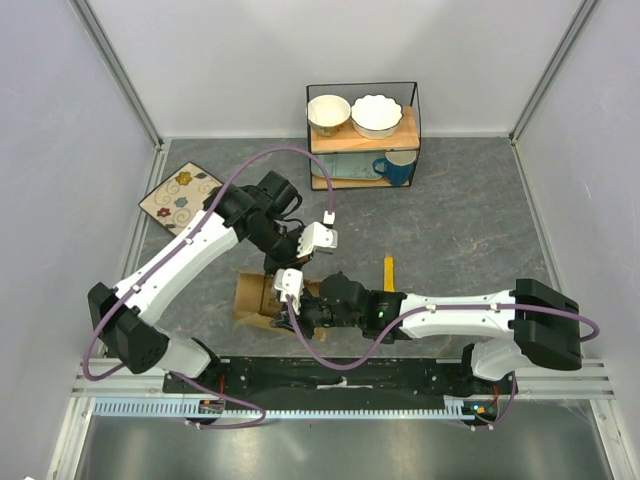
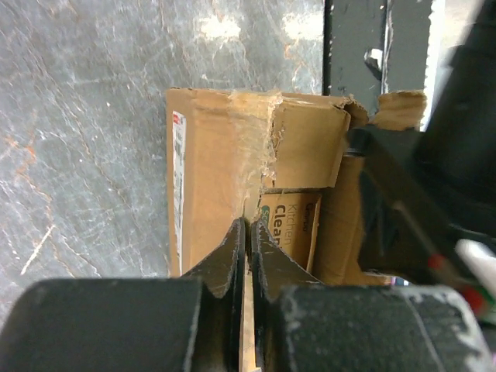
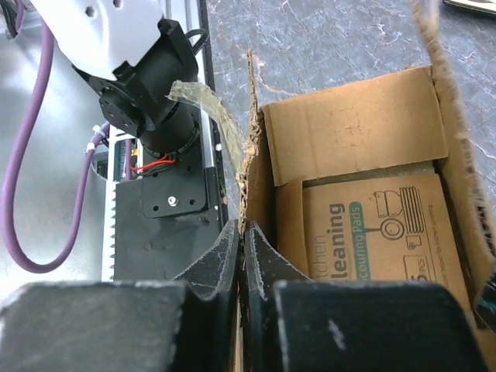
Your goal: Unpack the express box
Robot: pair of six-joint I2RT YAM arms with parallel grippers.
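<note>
The express box [image 1: 250, 296] lies near the table's front, under both arms, with its top flaps open. In the left wrist view the box [image 2: 213, 170] shows torn clear tape and a white label on its left side. My left gripper [image 2: 248, 231] is shut on the edge of one flap. My right gripper [image 3: 244, 232] is shut on the edge of the flap on the side toward the arm bases; a loose strip of tape [image 3: 213, 108] curls off it. A smaller brown package printed "Kitchen Cleaning Pads" [image 3: 380, 225] lies inside the box, and also shows in the left wrist view [image 2: 294, 225].
A yellow utility knife [image 1: 389, 272] lies on the table just right of the box. A wire shelf [image 1: 362, 135] at the back holds two bowls and a blue mug [image 1: 397, 168]. A floral tile [image 1: 180, 196] lies at the back left. The arm-base rail [image 1: 340, 380] runs along the near edge.
</note>
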